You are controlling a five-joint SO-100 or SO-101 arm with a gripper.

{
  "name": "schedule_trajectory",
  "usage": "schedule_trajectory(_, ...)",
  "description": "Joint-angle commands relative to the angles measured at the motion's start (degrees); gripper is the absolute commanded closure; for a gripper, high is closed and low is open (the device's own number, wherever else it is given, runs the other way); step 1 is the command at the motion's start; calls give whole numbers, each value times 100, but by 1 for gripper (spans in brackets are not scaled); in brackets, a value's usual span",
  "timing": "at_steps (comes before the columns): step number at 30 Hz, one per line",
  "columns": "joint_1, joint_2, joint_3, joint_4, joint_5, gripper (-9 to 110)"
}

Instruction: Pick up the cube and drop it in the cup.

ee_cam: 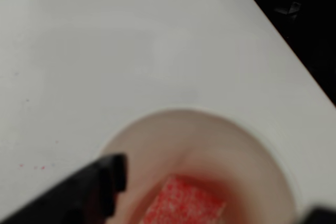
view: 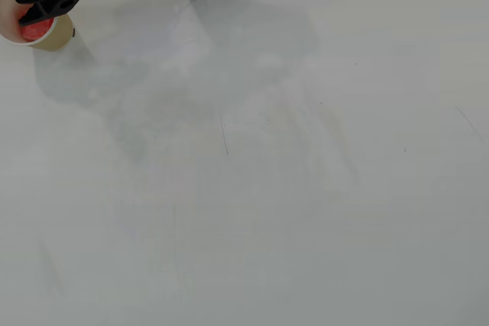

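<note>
- Overhead view: a cream paper cup with a white rim (view: 53, 36) stands on the white table (view: 290, 188) at the far upper-left corner of the picture, partly cut by the left edge
- The black two-finger gripper (view: 40, 11) hangs directly over the cup's mouth and covers its upper part; red and black wires run from the arm along the top edge
- A small red speckled cube (view: 32, 31) shows inside the cup's mouth, just below the black finger
- A broad soft shadow of the arm spreads across the table's upper middle
- Wrist view: the cup's pale interior (ee_cam: 210, 145) fills the lower half; the cube (ee_cam: 184, 205), pinkish and grainy, lies inside the cup, low and partly cut by the bottom edge
- One black finger (ee_cam: 94, 187) enters from the lower left and a second tip shows at the lower right corner; the two stand spread apart with neither touching the cube
- The table's edge runs diagonally at the upper right, with dark surroundings beyond
</note>
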Motion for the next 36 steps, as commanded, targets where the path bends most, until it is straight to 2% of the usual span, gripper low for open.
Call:
schedule_trajectory(1,-44,202,-563,-211,0,64)
schedule_trajectory(11,-44,237,-492,-255,0,66)
schedule_trajectory(16,-70,369,-448,-255,0,80)
schedule_trajectory(21,-132,562,-413,-299,44,101)
schedule_trajectory(29,-668,1037,-229,-308,70,102)
schedule_trajectory(36,-1942,1837,141,-281,141,102)
